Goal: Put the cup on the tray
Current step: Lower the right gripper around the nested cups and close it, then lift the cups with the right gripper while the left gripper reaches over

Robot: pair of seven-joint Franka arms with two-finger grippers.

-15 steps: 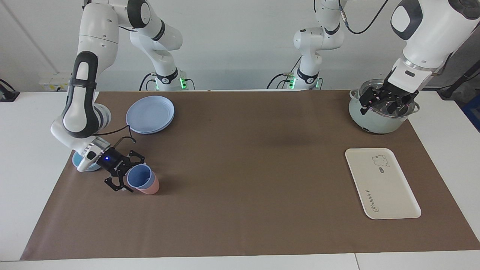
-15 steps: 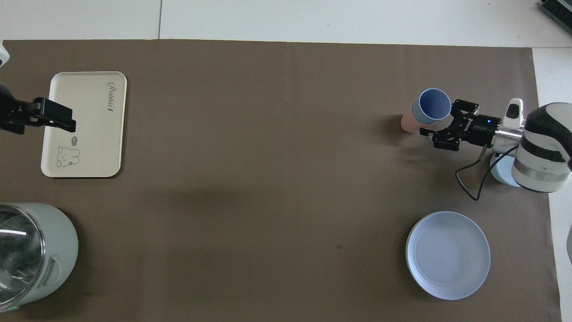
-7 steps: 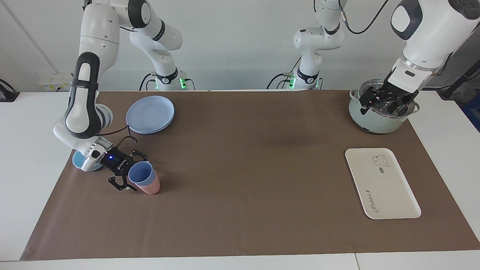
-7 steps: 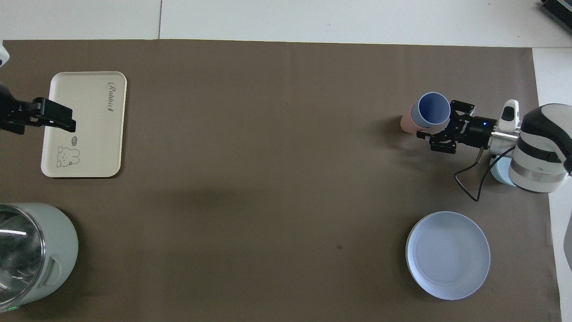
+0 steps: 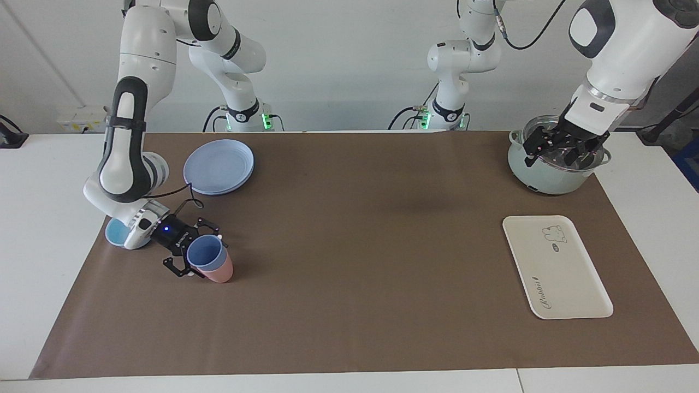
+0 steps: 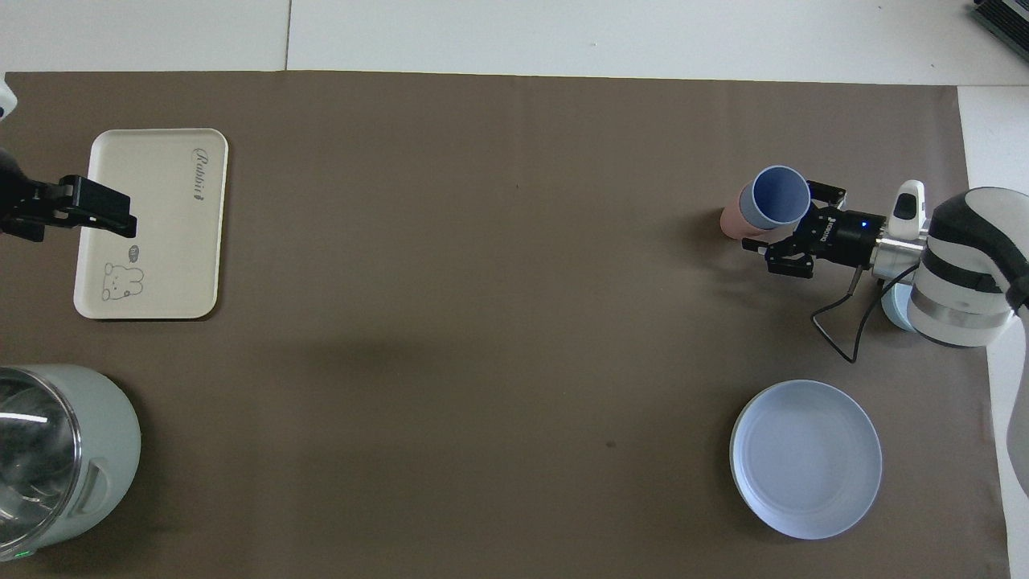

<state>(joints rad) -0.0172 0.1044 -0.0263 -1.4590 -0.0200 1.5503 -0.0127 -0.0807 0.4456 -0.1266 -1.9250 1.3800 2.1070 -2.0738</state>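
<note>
The periwinkle cup (image 5: 204,253) (image 6: 776,197) stands upright, nested in a salmon-pink tumbler (image 5: 219,273) (image 6: 731,221), toward the right arm's end of the table. My right gripper (image 5: 196,250) (image 6: 792,219) lies low and level, open, with one finger on each side of the cup's upper part. I cannot see any contact. The cream tray (image 5: 568,273) (image 6: 161,241) with the bear drawing lies flat toward the left arm's end. My left gripper (image 5: 562,147) (image 6: 104,211) waits raised and open over the tray's edge.
A round blue plate (image 5: 218,166) (image 6: 805,458) lies nearer to the robots than the cup. A light-blue bowl (image 5: 116,233) (image 6: 892,310) sits under the right wrist. A pale-green pot (image 5: 546,174) (image 6: 88,450) stands nearer to the robots than the tray.
The right gripper has slid in toward the cup, so its open fingers now straddle it. Cup, tumbler and left arm have stayed where they were.
</note>
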